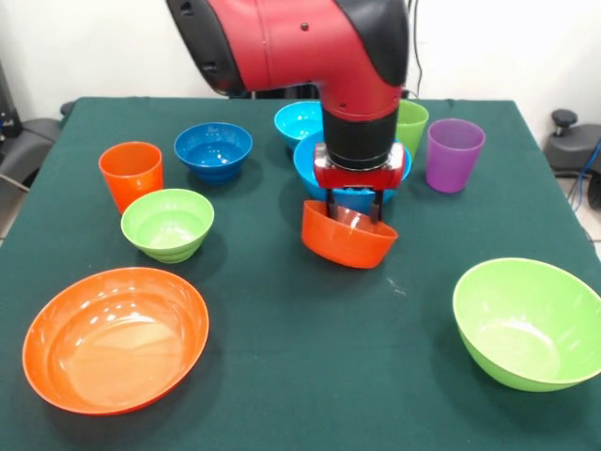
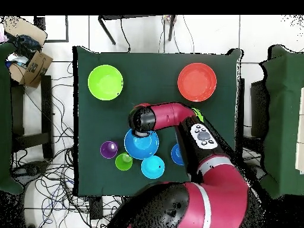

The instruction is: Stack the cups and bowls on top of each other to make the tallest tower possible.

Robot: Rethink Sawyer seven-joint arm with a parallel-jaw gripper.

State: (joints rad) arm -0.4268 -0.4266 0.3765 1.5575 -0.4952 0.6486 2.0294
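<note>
at frame centre, front view: your gripper (image 1: 355,214) hangs from the red arm (image 1: 310,42), fingers clamped on the far rim of a small orange bowl (image 1: 346,237).
held bowl's tilt: mouth tipped up and toward the top of the frame, base toward the lower edge; whether it touches the green table (image 1: 282,329) you cannot tell.
just behind it: a large blue bowl (image 1: 310,160), mostly hidden by the wrist.
upper right: lime green cup (image 1: 413,122) and purple cup (image 1: 454,153), both upright, mouths up.
upper left: orange cup (image 1: 130,173), dark blue bowl (image 1: 213,149), small green bowl (image 1: 168,223).
top centre: light blue bowl (image 1: 297,119).
lower corners: large orange bowl (image 1: 115,338) left, large green bowl (image 1: 529,321) right.
stack: nothing nested; each piece stands alone.
</note>
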